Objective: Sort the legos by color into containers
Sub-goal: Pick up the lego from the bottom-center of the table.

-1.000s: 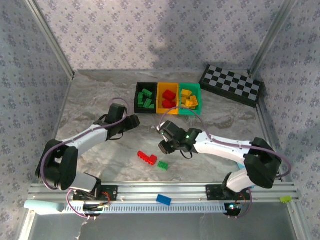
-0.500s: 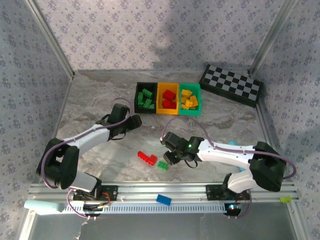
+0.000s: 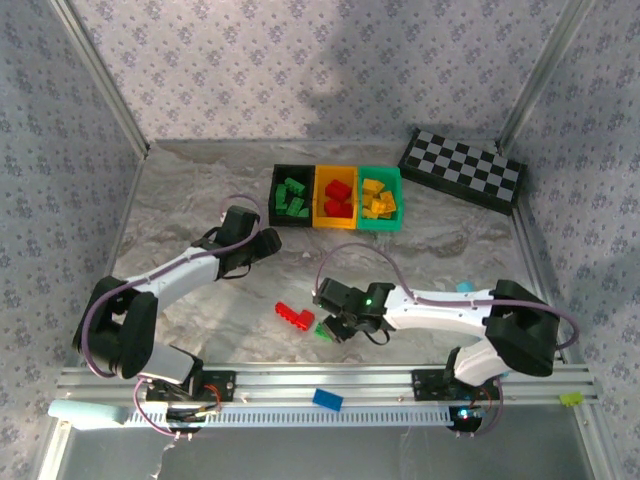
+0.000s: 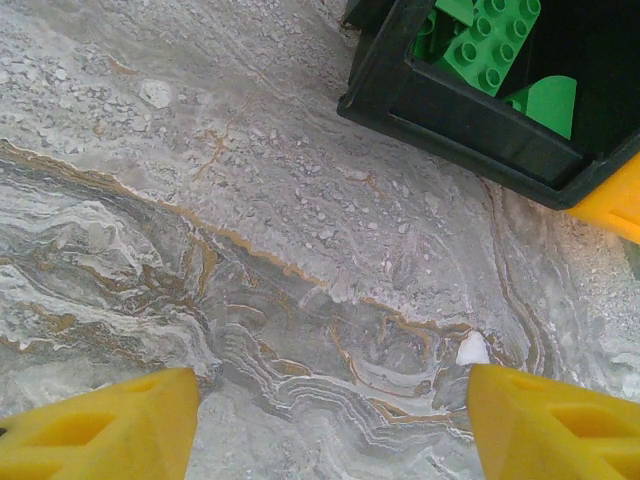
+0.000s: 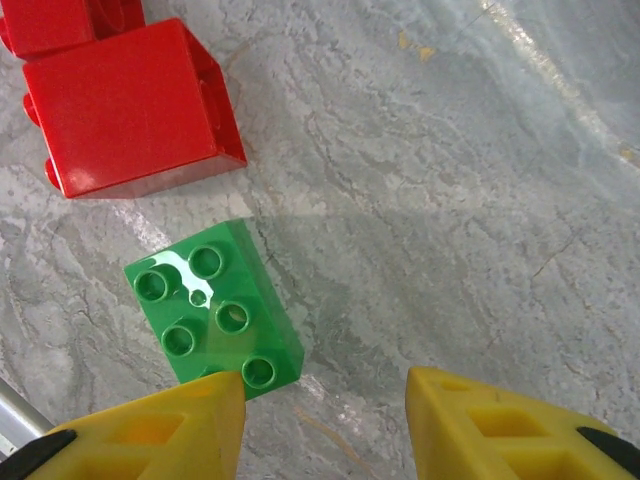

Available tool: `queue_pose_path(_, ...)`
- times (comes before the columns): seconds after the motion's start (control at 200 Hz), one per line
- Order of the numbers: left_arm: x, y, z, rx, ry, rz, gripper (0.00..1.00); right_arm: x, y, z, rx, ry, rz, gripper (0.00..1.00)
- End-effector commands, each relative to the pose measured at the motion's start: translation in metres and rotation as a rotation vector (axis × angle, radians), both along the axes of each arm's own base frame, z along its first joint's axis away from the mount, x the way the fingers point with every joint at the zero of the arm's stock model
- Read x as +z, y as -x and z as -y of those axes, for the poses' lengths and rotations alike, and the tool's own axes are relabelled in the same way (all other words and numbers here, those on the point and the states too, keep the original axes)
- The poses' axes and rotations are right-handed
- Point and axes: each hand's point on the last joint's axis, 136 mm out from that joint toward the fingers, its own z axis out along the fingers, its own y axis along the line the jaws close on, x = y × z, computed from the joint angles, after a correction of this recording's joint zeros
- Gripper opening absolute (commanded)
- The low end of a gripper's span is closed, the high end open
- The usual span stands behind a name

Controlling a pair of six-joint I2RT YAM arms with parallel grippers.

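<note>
Currently the right jaws are spread with nothing between them, just bare tabletop (image 5: 450, 200) in the gap. The green brick (image 5: 215, 315) sits off-centre: its near corner is at the tip of the finger (image 5: 150, 430) on the left of the right wrist view, and the rest lies ahead of that finger. Closing from here would likely clip the corner and skate it away.

Suggest shifting the jaws sideways until the brick is centred in the gap. Then rotate the wrist so the pads meet flat sides, drop and close. Stay clear of the red brick (image 5: 130, 105), further ahead and apart from the green one.

The likely target is the black bin (image 4: 470, 130), which holds green bricks. It lies ahead and to one side of the left jaws, which are also spread and empty.

Unclear:
- The red brick and the black bin are cut off by the frame edges.
- Can't tell whether the fingertip touches the green brick or hovers over it.
</note>
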Motion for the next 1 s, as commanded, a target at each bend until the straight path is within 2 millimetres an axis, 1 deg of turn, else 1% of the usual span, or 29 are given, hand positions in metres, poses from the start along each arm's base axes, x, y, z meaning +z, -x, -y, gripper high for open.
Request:
queue_pose_path(0.0, 0.008, -0.004, 0.001, 0.011, -0.004, 0.015, 0.71, -0.005, 0.003, -0.007, 0.008, 0.012, -0.018, 0.48)
queue_pose_path(0.315, 0.009, 0.002, -0.003, 0.013, -0.011, 0.014, 0.71, -0.009, 0.006, -0.023, 0.083, 0.057, 0.003, 0.47)
queue_pose_path(0.425, 0.010, 0.003, -0.006, 0.017, -0.019, 0.023, 0.71, -0.010, 0.007, -0.026, 0.095, 0.060, -0.002, 0.47)
queue_pose_path(0.675, 0.009, 0.004, -0.007, 0.019, -0.016, 0.026, 0.71, 0.009, 0.007, -0.035, 0.113, 0.009, 0.011, 0.48)
queue_pose_path(0.82, 0.015, 0.003, -0.005, 0.018, 0.002, 0.050, 0.71, 0.017, 0.008, -0.038, 0.130, 0.009, 0.014, 0.48)
queue_pose_path(0.895, 0.015, 0.003, -0.007, 0.022, -0.009, 0.053, 0.71, 0.014, 0.010, -0.041, 0.130, -0.005, 0.002, 0.48)
queue_pose_path(0.995, 0.014, 0.004, -0.008, 0.026, -0.006, 0.048, 0.71, 0.004, 0.012, -0.043, 0.136, 0.012, -0.021, 0.48)
